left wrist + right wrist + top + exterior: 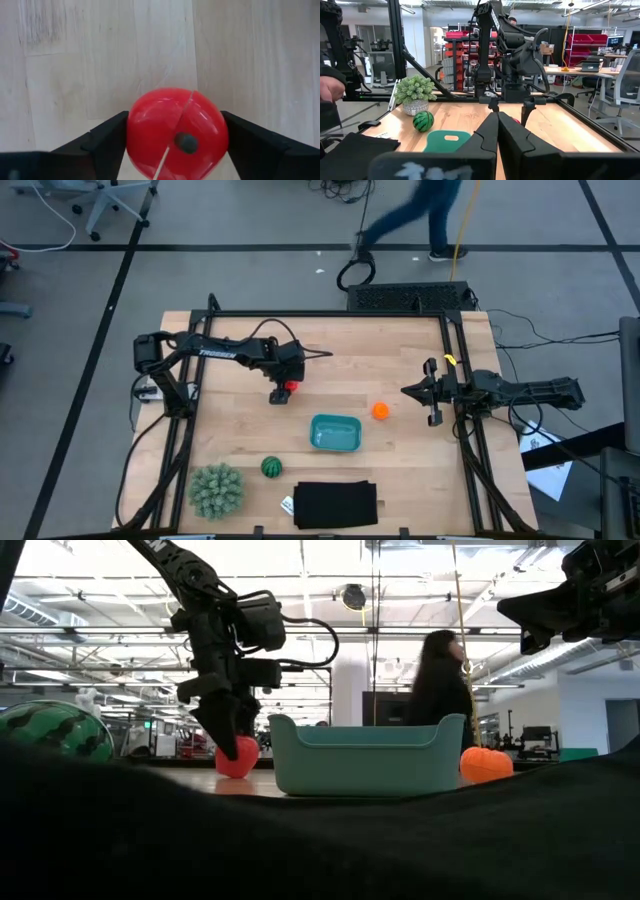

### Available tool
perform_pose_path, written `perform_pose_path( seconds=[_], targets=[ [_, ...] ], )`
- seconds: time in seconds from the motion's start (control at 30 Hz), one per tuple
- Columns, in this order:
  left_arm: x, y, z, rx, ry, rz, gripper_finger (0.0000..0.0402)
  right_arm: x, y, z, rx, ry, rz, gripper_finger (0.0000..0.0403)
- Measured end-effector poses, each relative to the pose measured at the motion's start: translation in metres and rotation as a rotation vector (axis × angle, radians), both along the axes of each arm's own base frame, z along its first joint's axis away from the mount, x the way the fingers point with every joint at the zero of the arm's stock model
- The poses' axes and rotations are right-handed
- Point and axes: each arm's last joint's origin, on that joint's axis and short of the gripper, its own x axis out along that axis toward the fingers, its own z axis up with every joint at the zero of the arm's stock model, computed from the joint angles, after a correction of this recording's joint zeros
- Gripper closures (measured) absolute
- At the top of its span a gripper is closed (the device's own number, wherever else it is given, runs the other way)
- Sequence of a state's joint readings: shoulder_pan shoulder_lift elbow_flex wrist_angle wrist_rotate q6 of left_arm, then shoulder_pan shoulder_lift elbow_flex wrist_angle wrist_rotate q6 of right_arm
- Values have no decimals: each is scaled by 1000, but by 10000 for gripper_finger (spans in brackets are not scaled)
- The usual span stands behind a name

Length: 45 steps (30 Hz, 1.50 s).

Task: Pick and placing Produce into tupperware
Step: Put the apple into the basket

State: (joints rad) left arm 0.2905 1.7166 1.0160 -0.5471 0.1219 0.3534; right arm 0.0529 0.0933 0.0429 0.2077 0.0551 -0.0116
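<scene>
The red roundish fruit sits left of the table's middle, between the fingers of my left gripper, which reaches down on it and is closing on it. In the low view the fruit shows under the gripper. The teal tupperware stands on the table toward the near side. The orange ball lies by its right far corner, and the green striped ball lies to its near left. My right gripper waits shut above the table's right edge. My left gripper has the red fruit between its two fingers, one on each side of its widest part. The fingers come from above, pointing down. The fruit's dark stem spot faces up toward the wrist, and its underside appears to rest on the table.
A large pale green potted plant stands at the near left corner and a flat black rectangle lies at the near edge. Bare wood lies between the red fruit and the tupperware. A person walks in the room beyond the far edge.
</scene>
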Motion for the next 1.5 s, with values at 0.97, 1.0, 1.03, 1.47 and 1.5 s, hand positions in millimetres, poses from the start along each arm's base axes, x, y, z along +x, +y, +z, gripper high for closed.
perform_pose_path(
  seconds=[0.97,1.0,1.03,1.47,1.5],
  targets=[
    [13,5,42,55,40,-19,122,0,0,0,-3,-1,0,403],
    [15,6,46,56,36,-21,118,0,0,0,-3,-1,0,403],
    [17,6,51,58,31,-23,115,0,0,0,-3,-3,0,403],
    [32,1,103,86,-44,-68,121,0,0,1,-3,-5,0,403],
    [32,1,106,86,-45,-68,119,0,0,0,-2,-5,0,403]
  ],
)
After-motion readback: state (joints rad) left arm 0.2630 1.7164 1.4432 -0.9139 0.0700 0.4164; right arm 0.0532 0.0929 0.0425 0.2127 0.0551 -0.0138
